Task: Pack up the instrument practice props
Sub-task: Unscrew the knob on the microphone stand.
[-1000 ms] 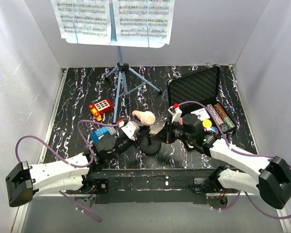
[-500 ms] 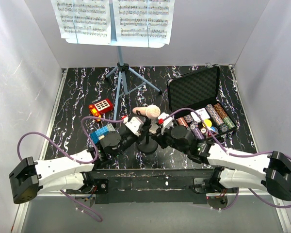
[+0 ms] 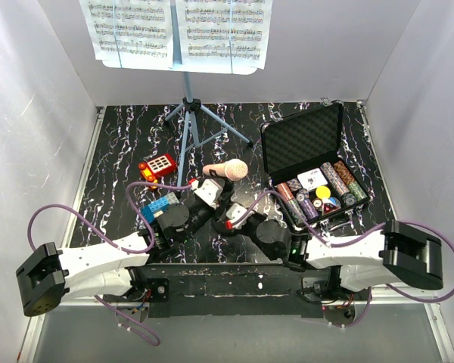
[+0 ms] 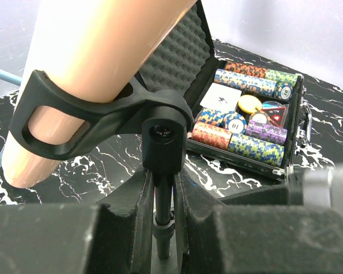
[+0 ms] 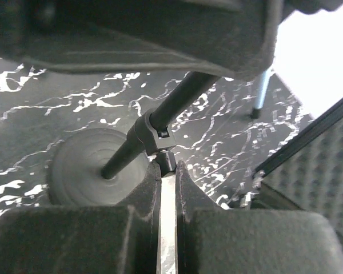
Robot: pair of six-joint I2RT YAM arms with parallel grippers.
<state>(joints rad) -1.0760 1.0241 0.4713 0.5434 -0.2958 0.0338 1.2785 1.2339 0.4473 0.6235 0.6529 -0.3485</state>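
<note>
The pale-headed microphone (image 3: 228,170) lies tilted in the black clip (image 4: 97,117) at the top of its thin stand. In the left wrist view its pale body (image 4: 103,45) fills the upper left. My left gripper (image 3: 213,198) (image 4: 163,191) is shut on the stand's black pole (image 4: 162,214). My right gripper (image 3: 235,216) (image 5: 167,169) is shut on the small knob of the collar (image 5: 151,137) partway up that pole, well above the round base (image 5: 83,171). The light-blue music stand (image 3: 188,125) stands at the back on its tripod, holding the sheet-music pages (image 3: 178,30).
An open black foam-lined case (image 3: 303,140) with poker chips (image 4: 246,123) sits to the right of the microphone. A red toy with buttons (image 3: 157,166) and a blue block (image 3: 157,206) lie to the left. Grey walls close in three sides.
My right arm has turned at the microphone stand, its gripper still closed. The microphone head has shifted up and to the right. The left grip is unchanged.
</note>
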